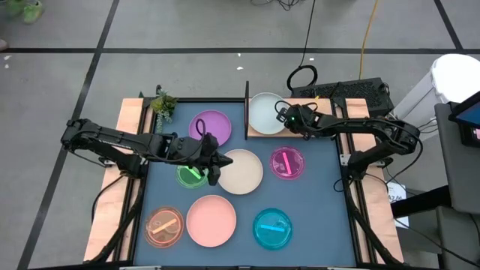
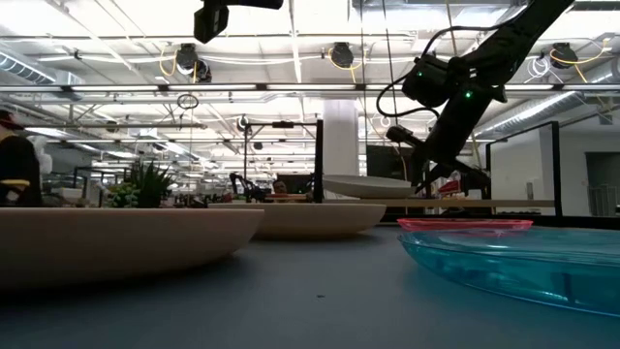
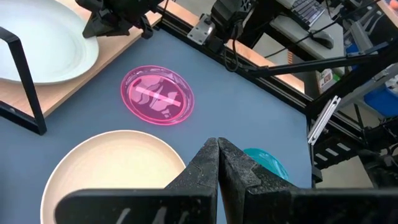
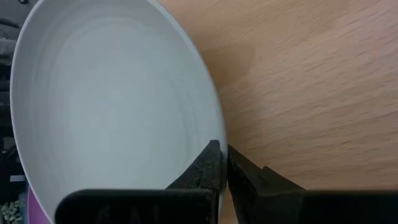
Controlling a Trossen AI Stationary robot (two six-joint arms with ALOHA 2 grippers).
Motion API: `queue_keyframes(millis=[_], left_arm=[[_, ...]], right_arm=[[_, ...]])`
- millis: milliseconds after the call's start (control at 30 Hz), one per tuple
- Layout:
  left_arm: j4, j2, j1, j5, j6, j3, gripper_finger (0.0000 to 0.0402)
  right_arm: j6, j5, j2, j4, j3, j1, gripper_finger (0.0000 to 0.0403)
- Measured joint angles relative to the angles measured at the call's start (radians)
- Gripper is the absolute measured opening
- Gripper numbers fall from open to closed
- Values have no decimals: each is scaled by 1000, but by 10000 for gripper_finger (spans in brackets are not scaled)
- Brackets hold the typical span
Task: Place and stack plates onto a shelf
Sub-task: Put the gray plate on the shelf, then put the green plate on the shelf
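The pale mint plate is over the wooden shelf, next to its black upright panel. My right gripper is shut on that plate's rim. My left gripper is shut and holds nothing. It hovers over the left rim of the cream plate, beside the green dish. On the blue mat lie the purple plate, magenta dish, pink plate, orange dish and cyan dish. My right gripper pinches the pale mint plate's rim on its right-hand side, one finger over the inside and one outside. The fingers slant down from the table's right. The plate stays level, low over the shelf board; whether it rests there I cannot tell.
A small potted plant stands at the mat's far left corner. Cables and a dark keyboard lie behind the shelf. Black frame rails run along the mat's sides. Bare mat shows between the magenta and cyan dishes.
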Motion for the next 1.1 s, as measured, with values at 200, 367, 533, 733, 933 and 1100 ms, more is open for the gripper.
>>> queue_keyframes(millis=[200,367,533,733,933,1100], left_arm=[[0,0,0,0,-1,0,4],[0,0,0,0,-1,0,4],[0,0,0,0,-1,0,4],[0,0,0,0,-13,0,4],[-7,0,0,0,-19,0,4],[-27,0,0,0,-40,0,4]], right_arm=[[0,-7,0,0,0,0,7],[0,-13,0,0,0,0,7],[-2,-12,-1,3,0,0,25],[-1,-12,-1,0,0,0,77],[-1,-20,-7,-3,0,0,117],[-10,-43,-44,-17,0,0,136]])
